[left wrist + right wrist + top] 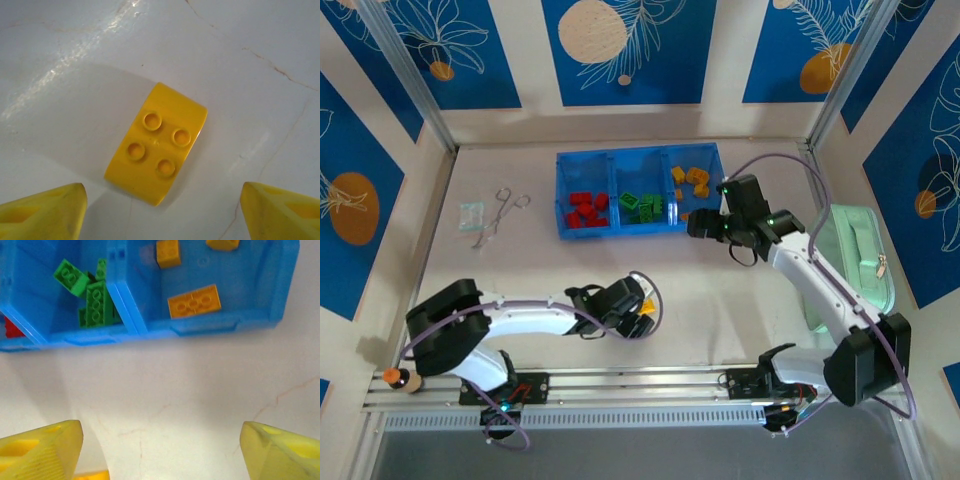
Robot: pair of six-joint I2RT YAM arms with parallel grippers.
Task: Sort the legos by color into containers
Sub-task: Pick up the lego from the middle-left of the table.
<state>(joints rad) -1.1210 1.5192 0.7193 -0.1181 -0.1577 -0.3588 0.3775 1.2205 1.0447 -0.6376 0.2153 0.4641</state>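
A yellow lego (157,142) with a curved top and four studs lies flat on the white table. My left gripper (162,212) hangs open just short of it, one yellow fingertip at each side, touching nothing. In the top view the left gripper (638,305) is at the table's near middle. The blue tray (620,232) holds red legos (587,210), green legos (644,206) and orange-yellow legos (692,182) in separate containers. My right gripper (700,225) is open and empty just in front of the tray's right container (200,325), where an orange brick (194,301) lies.
A mint-green zippered case (855,260) lies at the right, under the right arm's reach. Metal forceps (503,212) and a small clear packet (471,214) rest left of the tray. Walls close in the table on three sides.
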